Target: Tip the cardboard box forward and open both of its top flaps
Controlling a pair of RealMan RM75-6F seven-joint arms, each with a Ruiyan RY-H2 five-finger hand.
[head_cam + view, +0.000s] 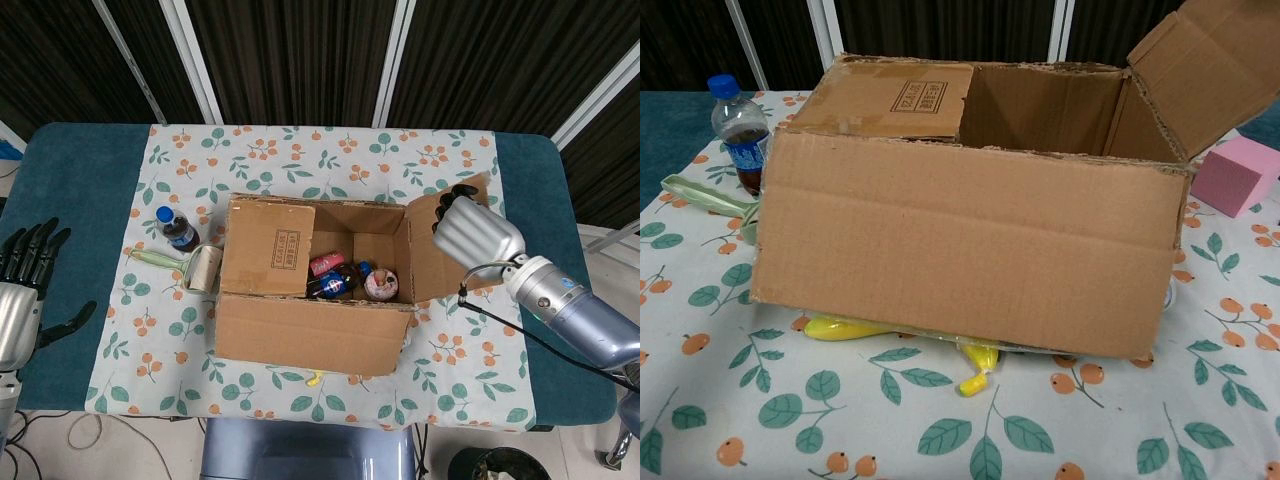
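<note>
Cardboard, brown and plain, makes up the box [310, 300] that sits in the middle of the table [80, 180], on a white cloth [300, 155] printed with leaves and orange fruit. From the chest view the box [970, 240] is tipped: its front bottom edge is raised off the cloth, with a yellow object [975, 365] showing beneath it. The left flap [268, 247], printed with a small label, lies flat over the left part of the opening, shut. The right flap [440, 245] is swung up and outward to the right, leaning away from the opening; the chest view shows it [1220, 60] angled out over the box's right wall. The right hand [470, 225] is against the outer, upper part of this flap, its dark fingers [450, 195] curled against the flap's inner face. Inside the open half lie several small packaged items [345, 280], too small to tell apart. The left hand [25, 290] hangs off the left end of the table, well apart from the box, fingers spread and holding nothing. A bottle [177, 228] with a blue cap stands just left of the box, and a pale roll [203, 268] lies beside the box's left wall. A pink block [1235, 172] rests on the cloth right of the box.
</note>
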